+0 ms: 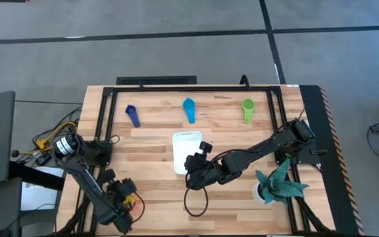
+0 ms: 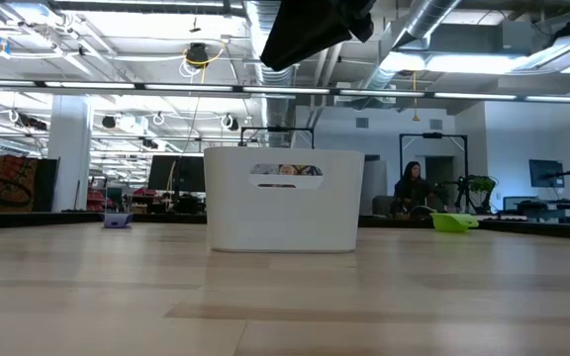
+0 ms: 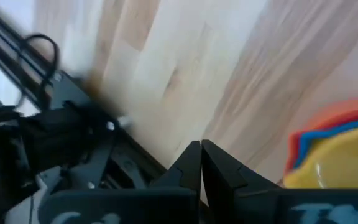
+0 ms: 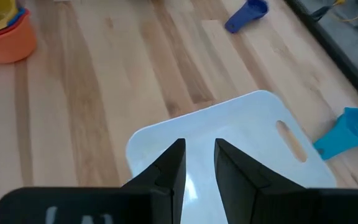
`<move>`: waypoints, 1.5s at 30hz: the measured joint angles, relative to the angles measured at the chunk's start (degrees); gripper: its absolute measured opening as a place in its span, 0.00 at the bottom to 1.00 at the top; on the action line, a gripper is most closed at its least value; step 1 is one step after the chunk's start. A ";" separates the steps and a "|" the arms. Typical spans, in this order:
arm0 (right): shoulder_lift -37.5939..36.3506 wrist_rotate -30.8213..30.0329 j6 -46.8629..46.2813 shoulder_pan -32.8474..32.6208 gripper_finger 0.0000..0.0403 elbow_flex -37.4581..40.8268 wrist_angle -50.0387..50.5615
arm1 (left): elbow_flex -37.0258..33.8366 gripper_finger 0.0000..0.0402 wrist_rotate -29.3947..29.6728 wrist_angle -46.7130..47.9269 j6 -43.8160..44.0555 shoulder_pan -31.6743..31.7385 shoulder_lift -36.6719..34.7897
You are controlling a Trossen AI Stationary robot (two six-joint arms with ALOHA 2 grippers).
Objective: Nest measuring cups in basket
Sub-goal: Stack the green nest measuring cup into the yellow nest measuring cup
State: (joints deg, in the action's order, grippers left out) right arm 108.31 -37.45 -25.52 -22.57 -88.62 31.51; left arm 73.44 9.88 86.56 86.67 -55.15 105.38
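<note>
A nested stack of cups (image 3: 334, 149), orange outermost with red, blue and yellow inside, stands on the table near the front left (image 1: 135, 203). My left gripper (image 3: 201, 155) is shut and empty just beside the stack (image 1: 125, 197). The white basket (image 1: 184, 150) stands at the table's middle; it also shows in the right wrist view (image 4: 241, 134) and the low view (image 2: 280, 213). My right gripper (image 4: 199, 158) hovers above the basket's near end (image 1: 193, 164), open by a narrow gap and empty. The dark blue cup (image 1: 132, 116), the light blue cup (image 1: 189, 110) and the green cup (image 1: 248, 110) lie in a row at the far side.
A teal folded-paper plant (image 1: 279, 184) in a white pot stands at the front right. A black cable loop (image 1: 195, 201) hangs from my right arm. A dark metal frame (image 1: 189, 89) runs around the table's edges. A person (image 2: 411, 184) sits in the room behind.
</note>
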 joint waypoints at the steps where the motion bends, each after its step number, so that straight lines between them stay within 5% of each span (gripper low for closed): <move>1: 0.00 0.31 0.00 0.00 0.27 0.00 0.02 | -1.12 0.00 -1.25 -1.25 -0.15 0.34 0.00; 11: 0.00 0.39 0.00 0.11 0.27 0.00 0.81 | -3.77 0.00 -5.49 -12.22 -5.65 3.27 -0.05; 26: 0.00 2.45 -0.03 -0.76 0.27 0.00 1.15 | -3.77 0.00 3.47 -19.13 -11.30 12.98 -0.39; 33: 0.00 3.99 -0.12 -1.50 0.27 0.00 1.26 | -4.56 0.00 4.91 -15.04 -11.20 12.56 -7.71; 41: 0.00 4.41 0.02 -2.06 0.27 0.01 -0.52 | -20.65 0.00 1.39 -22.74 1.88 4.23 -22.89; 45: 0.15 8.57 2.90 -2.08 0.26 0.37 -9.74 | -29.25 0.00 1.07 -31.18 6.00 2.87 -28.13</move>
State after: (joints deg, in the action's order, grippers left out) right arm 108.47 -28.89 -22.61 -24.65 -88.25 21.77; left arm 44.19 10.95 55.38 92.67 -52.28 77.25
